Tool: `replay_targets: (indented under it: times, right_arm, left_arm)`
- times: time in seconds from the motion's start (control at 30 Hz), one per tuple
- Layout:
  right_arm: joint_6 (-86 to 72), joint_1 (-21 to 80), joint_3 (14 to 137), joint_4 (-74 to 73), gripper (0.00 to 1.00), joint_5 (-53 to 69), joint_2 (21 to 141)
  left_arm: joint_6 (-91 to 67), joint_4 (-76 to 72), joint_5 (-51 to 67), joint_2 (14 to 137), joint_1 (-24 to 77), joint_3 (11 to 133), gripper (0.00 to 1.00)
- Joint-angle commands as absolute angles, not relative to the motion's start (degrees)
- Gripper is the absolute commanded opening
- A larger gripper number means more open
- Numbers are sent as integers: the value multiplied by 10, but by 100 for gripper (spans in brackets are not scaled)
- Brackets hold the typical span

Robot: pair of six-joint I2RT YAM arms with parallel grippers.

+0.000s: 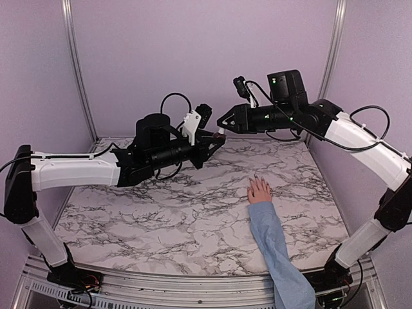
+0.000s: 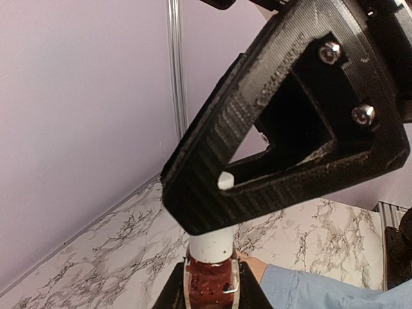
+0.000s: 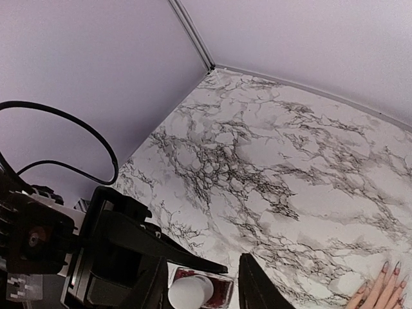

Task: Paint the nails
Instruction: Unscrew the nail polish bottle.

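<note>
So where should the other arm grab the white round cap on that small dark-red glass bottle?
By the white round cap's curved sides, coming from the side. The left gripper clamps the body of the dark-red glass bottle, so only the cap sticks out, and the right gripper straddles it with open jaws.

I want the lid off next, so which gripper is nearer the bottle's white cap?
Right. The right gripper straddles the white cap; the left gripper clamps the bottle further down, on its red glass body.
</note>
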State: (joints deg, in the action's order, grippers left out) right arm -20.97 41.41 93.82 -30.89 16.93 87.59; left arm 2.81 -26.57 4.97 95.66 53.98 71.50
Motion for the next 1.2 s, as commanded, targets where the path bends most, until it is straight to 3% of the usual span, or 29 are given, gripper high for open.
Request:
replay_targets:
  times: [0.0, 0.43, 1.17]
  right_arm:
    - [-208, 421, 966, -314, 32, 183, 887]
    - [-205, 419, 958, -286, 1, 221, 887]
    - [-74, 419, 965, -269, 0, 387, 874]
  left_arm:
    - [39, -264, 37, 967, 544, 738, 0]
    - [35, -265, 46, 969, 543, 741, 0]
    - [-95, -346, 367, 945, 504, 734, 0]
